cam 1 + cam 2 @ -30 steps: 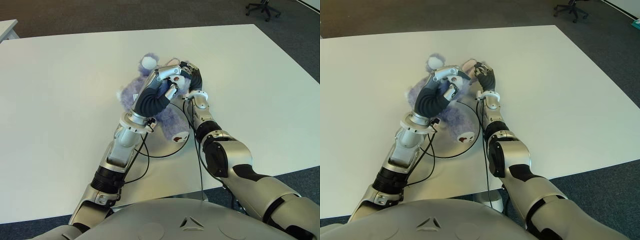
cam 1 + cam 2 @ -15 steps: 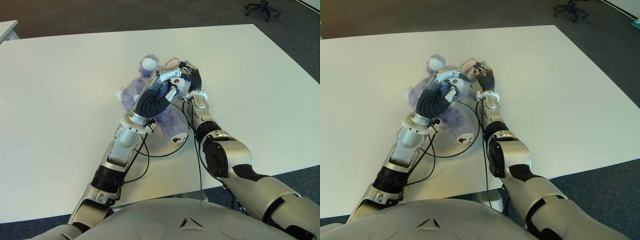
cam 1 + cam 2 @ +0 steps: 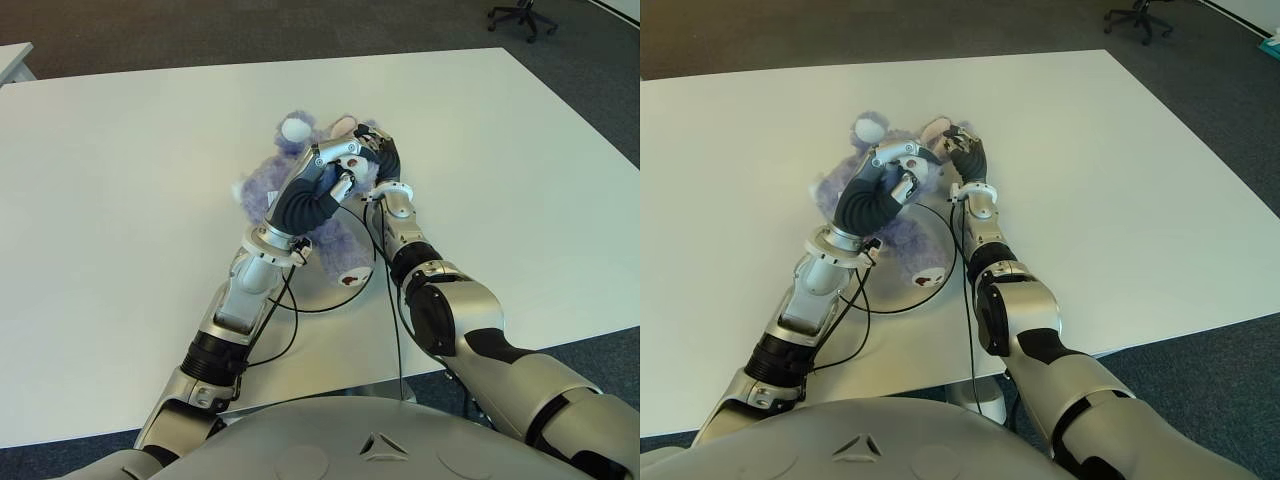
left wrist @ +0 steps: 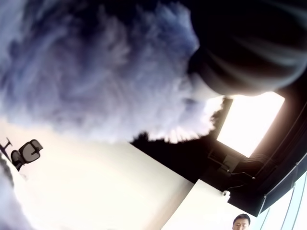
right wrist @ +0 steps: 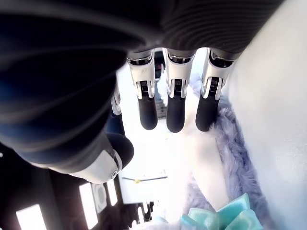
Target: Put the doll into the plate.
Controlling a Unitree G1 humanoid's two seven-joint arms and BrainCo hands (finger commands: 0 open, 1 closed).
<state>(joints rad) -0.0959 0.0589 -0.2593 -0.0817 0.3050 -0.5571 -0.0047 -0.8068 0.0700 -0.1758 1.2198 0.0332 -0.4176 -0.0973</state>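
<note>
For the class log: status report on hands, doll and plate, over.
Left hand shut on doll. Right hand at doll's head, fingers open. Doll lies partly over plate; cables trail across it.

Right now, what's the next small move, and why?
Probably lower the doll onto the plate with the left hand: the right hand's fingers look uncurled beside the fur, while the left hand grips the body.
</note>
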